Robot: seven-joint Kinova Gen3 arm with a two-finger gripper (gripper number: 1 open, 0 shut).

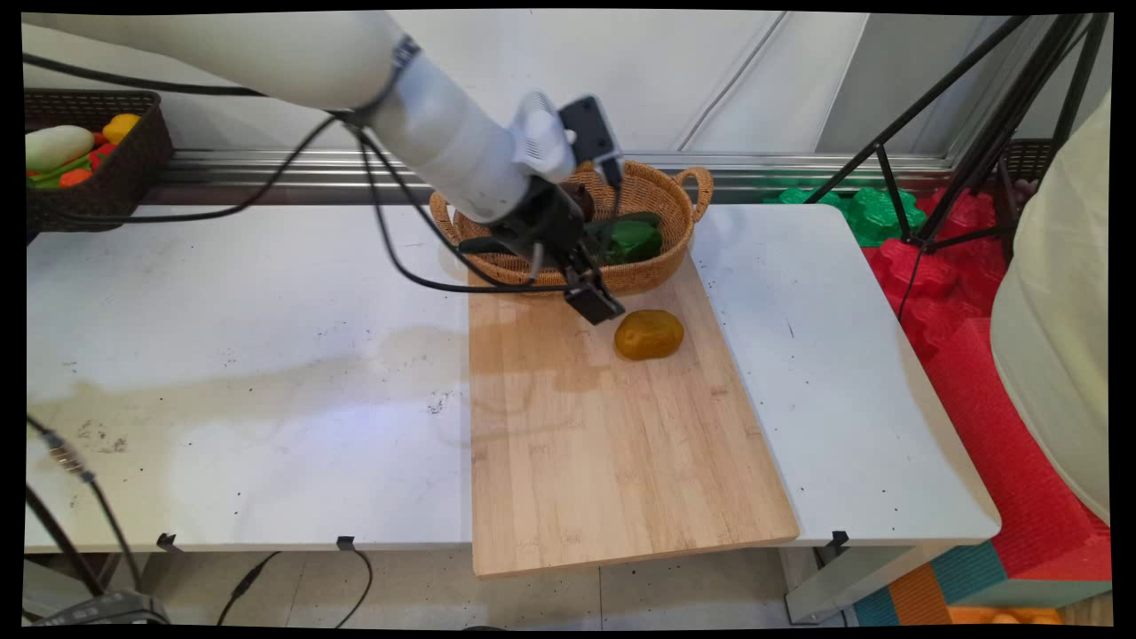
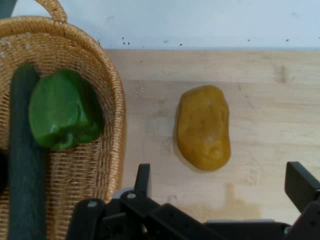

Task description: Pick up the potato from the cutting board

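The gripper (image 1: 593, 300) hangs low over the far end of the board (image 1: 612, 444), just this side of the basket (image 1: 661, 191) and just left of the potato (image 1: 649, 335). In the hand view its two fingers (image 2: 142, 179) stand wide apart, one at each side of the picture's bottom edge, with nothing between them but bare wood; the gripper (image 2: 222, 182) holds nothing and touches nothing. The potato (image 2: 203, 127), a yellow-brown lump, lies flat on the board (image 2: 265, 100), near the basket but clear of its wall, and apart from the fingers. The basket (image 2: 114, 100) is woven, with loop handles, and sits at the board's far edge. Inside it lies a green pepper (image 2: 62, 116), and touching the pepper a long dark green cucumber (image 2: 22, 165). In the main view the pepper (image 1: 632, 240) shows beyond the gripper, and something dark lies behind it that I cannot make out. The board rests on the white table (image 1: 240, 355), its near end overhanging the table's edge. Far to the left of the basket, a dark crate (image 1: 106, 177) holds assorted coloured toy vegetables.
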